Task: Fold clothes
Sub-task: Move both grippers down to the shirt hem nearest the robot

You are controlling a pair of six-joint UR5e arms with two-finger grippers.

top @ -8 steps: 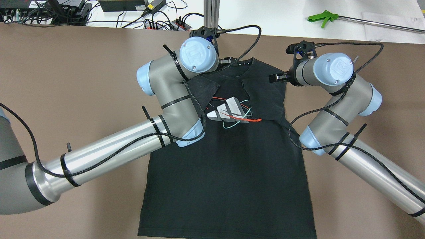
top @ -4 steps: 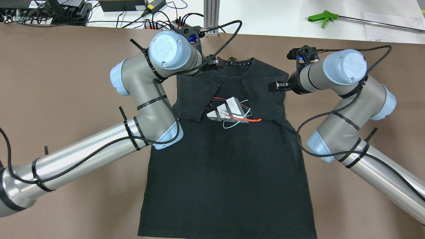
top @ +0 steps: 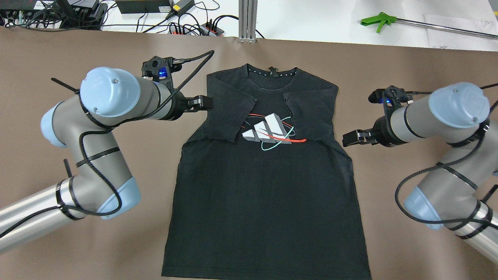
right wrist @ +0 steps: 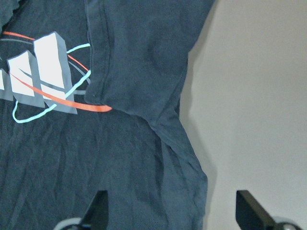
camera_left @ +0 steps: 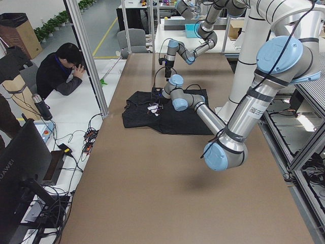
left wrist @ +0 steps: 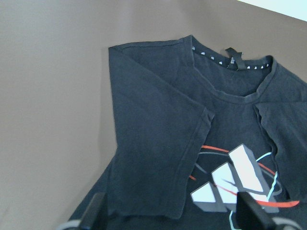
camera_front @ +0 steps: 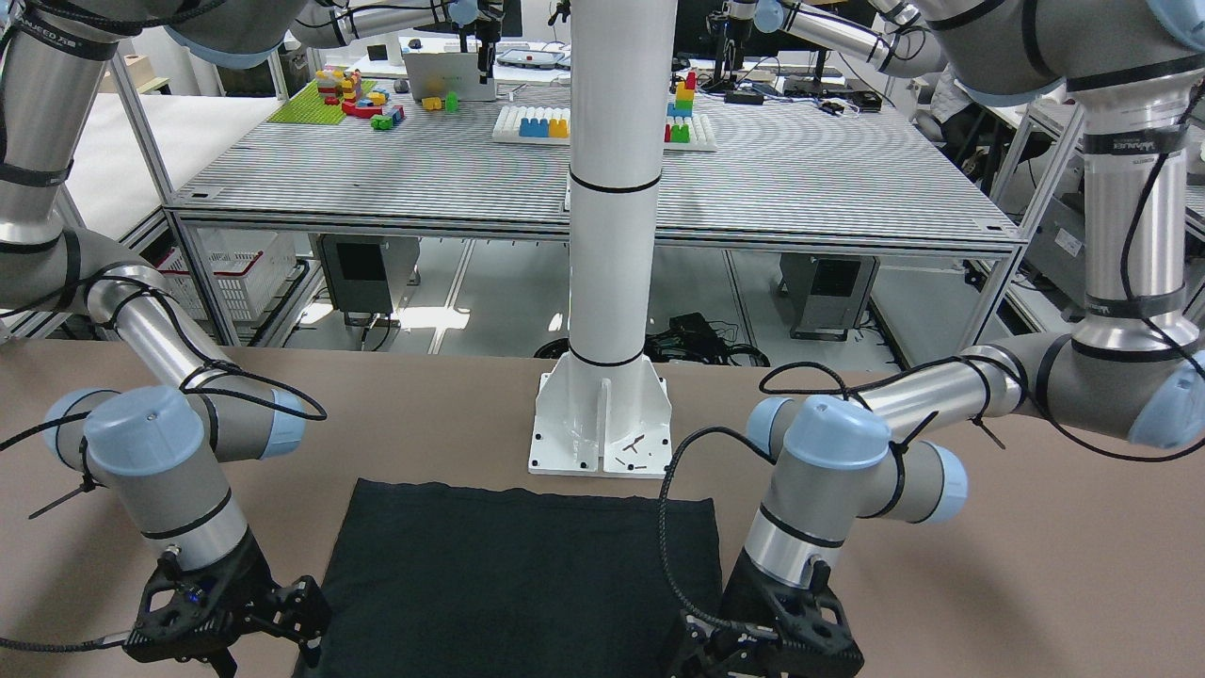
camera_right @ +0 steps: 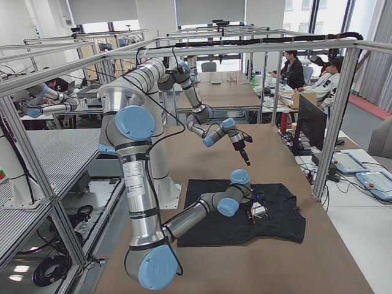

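A black T-shirt [top: 264,194] with a grey, red and teal logo [top: 270,130] lies flat on the brown table [top: 78,50], collar at the far edge. Both sleeves are folded inward over the chest. My left gripper [top: 204,102] is open and empty, hovering just off the shirt's left shoulder edge; its wrist view shows the folded left sleeve [left wrist: 158,143] between spread fingertips [left wrist: 93,211]. My right gripper [top: 350,139] is open and empty, just right of the shirt's right armpit; its wrist view shows that edge [right wrist: 187,143].
A green-handled grabber tool [top: 379,19], cables and power strips [top: 186,27] lie beyond the table's far edge. A white column base [camera_front: 602,424] stands at the robot's side, near the shirt's hem [camera_front: 527,499]. A seated person [camera_left: 63,68] is off the table's far side.
Both arms have drawn back from the collar area. The left gripper moved left off the shoulder. The right gripper moved right and toward the robot, off the shirt. The sleeves stay folded.
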